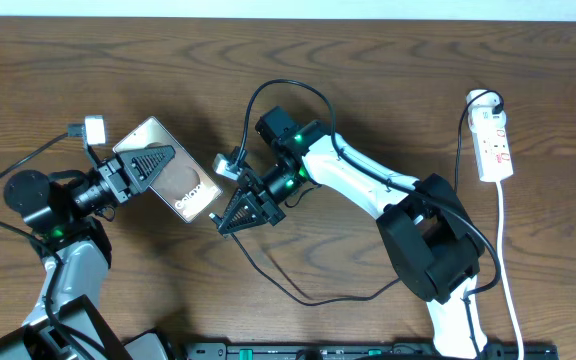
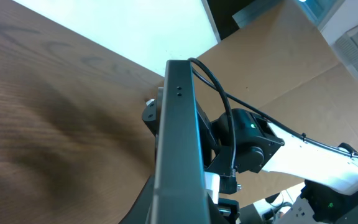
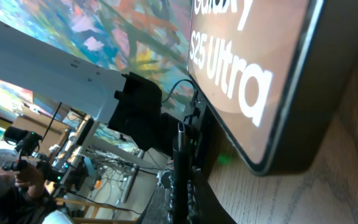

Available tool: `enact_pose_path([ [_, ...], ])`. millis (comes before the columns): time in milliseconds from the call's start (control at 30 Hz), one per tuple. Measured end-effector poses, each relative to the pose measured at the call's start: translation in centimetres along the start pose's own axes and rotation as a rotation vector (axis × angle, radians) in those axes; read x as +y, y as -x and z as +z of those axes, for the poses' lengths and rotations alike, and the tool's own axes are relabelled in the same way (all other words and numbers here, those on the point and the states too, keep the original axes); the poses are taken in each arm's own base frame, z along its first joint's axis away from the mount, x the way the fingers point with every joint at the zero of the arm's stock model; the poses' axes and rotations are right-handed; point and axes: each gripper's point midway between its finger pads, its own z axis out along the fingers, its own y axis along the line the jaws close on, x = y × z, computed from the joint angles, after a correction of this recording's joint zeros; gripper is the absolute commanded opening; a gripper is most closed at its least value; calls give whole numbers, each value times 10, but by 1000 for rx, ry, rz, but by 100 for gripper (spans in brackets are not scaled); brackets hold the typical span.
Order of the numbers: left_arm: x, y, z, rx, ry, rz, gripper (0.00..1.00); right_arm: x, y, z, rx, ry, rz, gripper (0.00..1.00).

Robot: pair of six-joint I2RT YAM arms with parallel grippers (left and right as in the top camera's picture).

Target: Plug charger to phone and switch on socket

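The phone (image 1: 190, 192), pinkish-bronze with a white lettered label, is held off the table near its far end by my left gripper (image 1: 153, 163), which is shut on it. It shows edge-on in the left wrist view (image 2: 179, 137). My right gripper (image 1: 226, 220) is just off the phone's labelled end, shut on the thin black charger (image 3: 180, 168). The phone's label end (image 3: 253, 74) fills the upper right of the right wrist view, close to the held tip. The charger cable (image 1: 308, 298) trails across the table towards the white socket (image 1: 495, 145) at the far right.
A black plug (image 1: 490, 100) sits in the socket's top end, and its white cord (image 1: 508, 260) runs down the right side. The right arm's white body (image 1: 358, 180) spans the middle. A small white camera is mounted on the left arm.
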Motion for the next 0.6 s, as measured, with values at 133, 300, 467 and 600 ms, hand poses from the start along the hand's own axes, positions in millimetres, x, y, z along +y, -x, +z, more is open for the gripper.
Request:
enact_pose_path([
  [133,0,0,0,1,-1,-1,8,0,0,0,1,-1,0,1],
  [300,-2,-3,5,15,-10,-9,7,0,0,0,1,-2,-2,1],
  [467,-4,-6,8,29,-19,-17,7,0,0,0,1,-2,-3,1],
  [600,-4,-6,9,29,-19,-21,7,0,0,0,1,-2,-3,1],
])
